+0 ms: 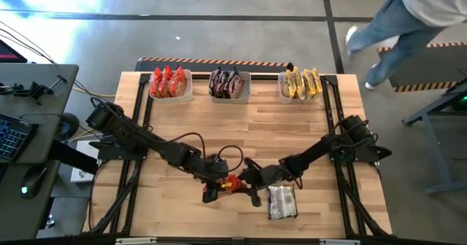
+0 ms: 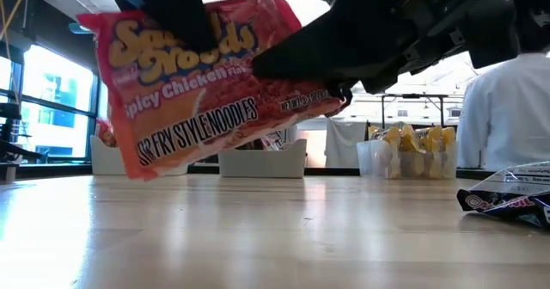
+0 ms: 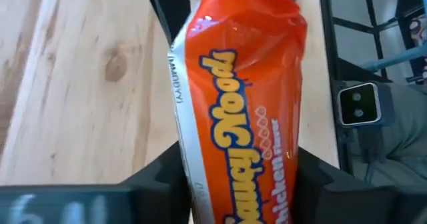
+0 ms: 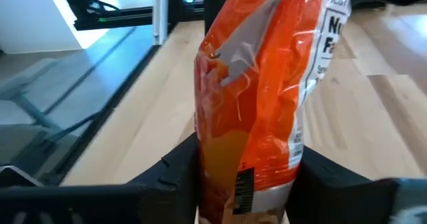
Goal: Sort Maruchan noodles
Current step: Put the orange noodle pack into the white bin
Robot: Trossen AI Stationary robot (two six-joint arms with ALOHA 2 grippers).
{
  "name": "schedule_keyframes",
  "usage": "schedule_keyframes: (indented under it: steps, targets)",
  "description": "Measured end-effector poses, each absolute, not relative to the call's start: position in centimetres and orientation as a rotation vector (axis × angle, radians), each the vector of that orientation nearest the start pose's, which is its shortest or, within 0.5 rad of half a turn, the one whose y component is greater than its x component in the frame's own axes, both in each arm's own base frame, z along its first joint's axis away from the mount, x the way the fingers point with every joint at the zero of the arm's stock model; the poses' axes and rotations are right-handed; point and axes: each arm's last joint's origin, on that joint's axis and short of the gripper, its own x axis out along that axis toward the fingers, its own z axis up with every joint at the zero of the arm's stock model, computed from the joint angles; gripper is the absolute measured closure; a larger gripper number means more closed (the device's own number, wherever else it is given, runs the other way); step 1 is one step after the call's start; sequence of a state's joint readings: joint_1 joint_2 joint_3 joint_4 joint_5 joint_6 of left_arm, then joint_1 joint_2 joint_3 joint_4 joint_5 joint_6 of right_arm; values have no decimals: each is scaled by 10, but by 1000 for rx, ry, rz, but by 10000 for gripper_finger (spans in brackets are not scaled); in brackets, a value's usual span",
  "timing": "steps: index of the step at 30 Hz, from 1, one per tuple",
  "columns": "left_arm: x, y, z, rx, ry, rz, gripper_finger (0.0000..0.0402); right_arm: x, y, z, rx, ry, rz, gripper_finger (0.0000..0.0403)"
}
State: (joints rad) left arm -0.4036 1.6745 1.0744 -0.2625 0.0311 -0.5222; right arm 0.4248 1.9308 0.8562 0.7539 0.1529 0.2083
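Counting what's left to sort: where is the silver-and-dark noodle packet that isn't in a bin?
In the high view, the silver-and-dark packet lies flat at the table's near edge, right of centre, beside the right gripper.

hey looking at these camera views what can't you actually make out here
- High view: the red-orange packet shows only as a sliver, covered by the left end effector and right end effector meeting over it.
- Low view: the red bin and middle bin sit mostly behind that packet.
- Low view: the silver-and-dark packet is cut off by the edge.
- High view: packet counts in the bins are too small to tell.
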Motion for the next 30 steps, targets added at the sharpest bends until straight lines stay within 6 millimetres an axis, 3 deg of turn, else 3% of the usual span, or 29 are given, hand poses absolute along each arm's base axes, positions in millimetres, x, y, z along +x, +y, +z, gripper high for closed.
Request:
schedule_keyframes:
  steps: [4, 11, 15, 19, 23, 30]
  targets:
    - [318, -133, 205, -307, 941, -177, 286, 342, 149, 133, 83, 327, 177, 229]
    - [307, -121, 211, -275, 1015, -143, 296, 343, 144, 134, 45, 337, 100, 178]
    - [295, -113, 225, -258, 1017, -93, 297, 340, 141, 138, -32, 382, 76, 173]
    - [281, -101, 246, -256, 991, -40, 297, 332, 134, 156, -111, 422, 31, 173]
    - [263, -75, 267, -301, 988, 78, 297, 322, 119, 167, -176, 473, -3, 197]
    - [222, 1, 291, -475, 1005, 473, 298, 311, 70, 151, -175, 560, -86, 306]
